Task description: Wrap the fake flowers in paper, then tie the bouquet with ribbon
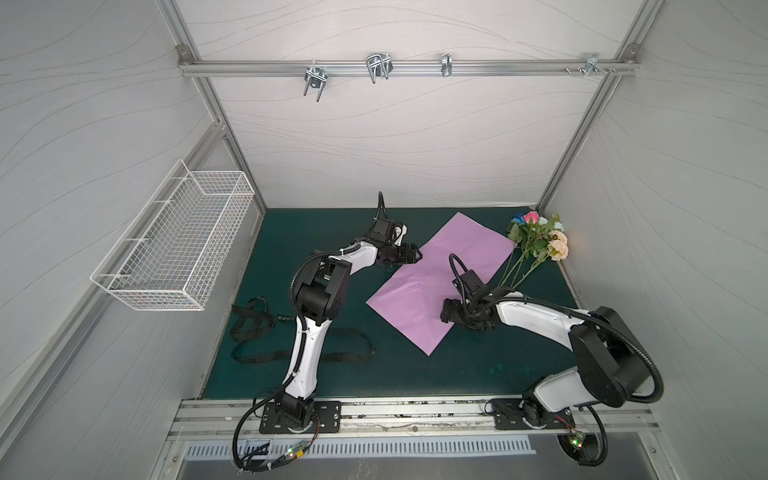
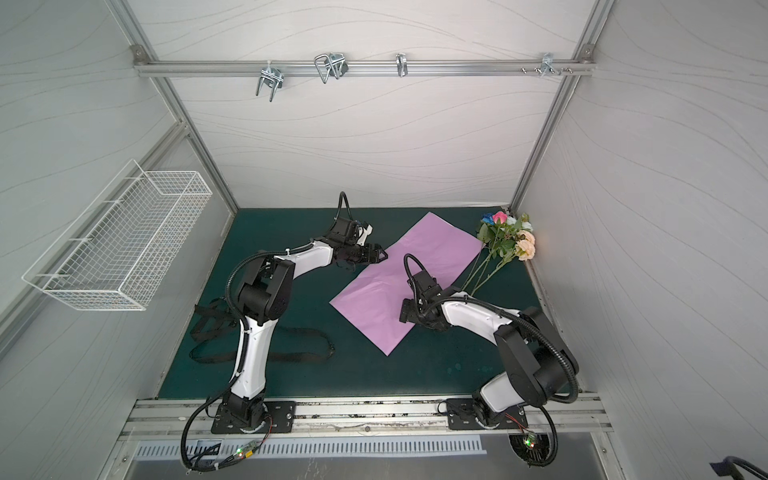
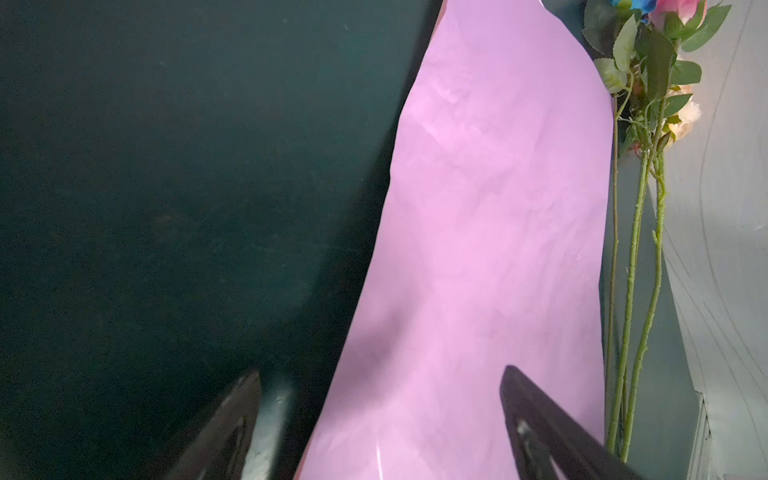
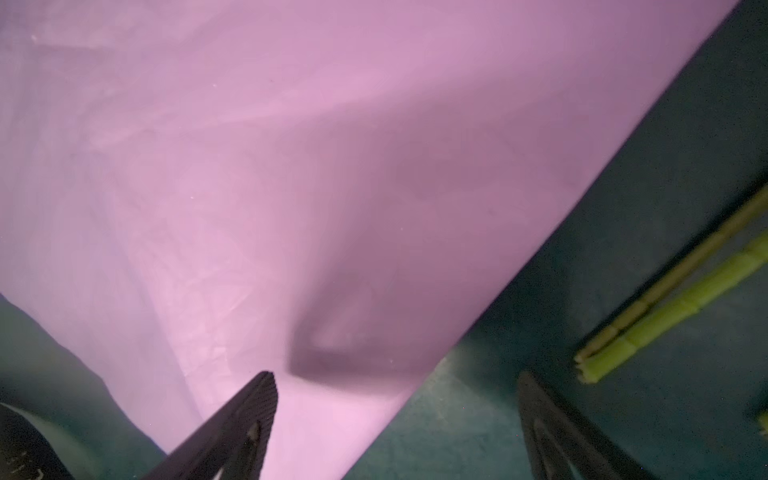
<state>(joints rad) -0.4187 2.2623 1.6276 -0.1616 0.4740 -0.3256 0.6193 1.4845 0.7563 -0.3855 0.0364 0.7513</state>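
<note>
Wide apart and empty: left fingers [image 3: 232,419], at the far-left edge of the lilac paper sheet [image 1: 440,282]. Likewise wide and empty: right fingers [image 4: 245,419], low over its near-right edge. Just beyond that edge, on the green tabletop [image 1: 478,374], toward the far right corner: the bouquet of fake flowers [image 1: 534,239], untied. Probably light; thin, springy, slippery stems, soft crushable heads. Best pinched where the stems bunch, never at the blooms. Black ribbon [image 1: 249,318] well apart, left.
</note>
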